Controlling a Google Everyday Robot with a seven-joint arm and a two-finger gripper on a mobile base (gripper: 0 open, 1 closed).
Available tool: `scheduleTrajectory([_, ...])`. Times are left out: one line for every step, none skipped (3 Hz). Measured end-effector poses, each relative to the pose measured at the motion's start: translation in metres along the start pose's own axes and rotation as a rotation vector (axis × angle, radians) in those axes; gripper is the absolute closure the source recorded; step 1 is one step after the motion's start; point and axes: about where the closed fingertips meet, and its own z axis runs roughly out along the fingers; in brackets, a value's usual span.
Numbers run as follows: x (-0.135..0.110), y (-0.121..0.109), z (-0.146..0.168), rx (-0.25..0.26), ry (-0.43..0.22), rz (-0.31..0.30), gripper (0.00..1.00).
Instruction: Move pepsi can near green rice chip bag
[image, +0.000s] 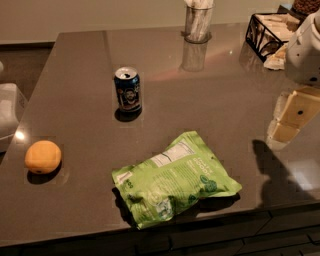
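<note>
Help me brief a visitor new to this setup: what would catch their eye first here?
The bright green rice chip bag, lying crinkled near the front edge of the table, stands out most, with the dark blue pepsi can upright farther back, apart from it. An orange fruit sits at the left, and the robot's claw hangs over the table at the right edge of view.

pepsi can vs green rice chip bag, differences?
The pepsi can stands upright; the green rice chip bag lies flat. The can is small, the bag far bigger. Can dark blue, bag light green, crinkled. Both rest on the table, apart from the gripper at the right edge.
</note>
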Motion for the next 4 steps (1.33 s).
scheduleTrajectory([-0.003,-0.001,0.001,0.002,-0.006,0.002,0.0])
scheduleTrajectory([-0.016,-0.006,0.006,0.007,-0.03,0.011,0.0])
scheduleTrajectory([-0.037,-0.012,0.019,-0.011,-0.094,0.03,0.0])
scheduleTrajectory([-0.068,-0.018,0.035,-0.038,-0.174,0.041,0.0])
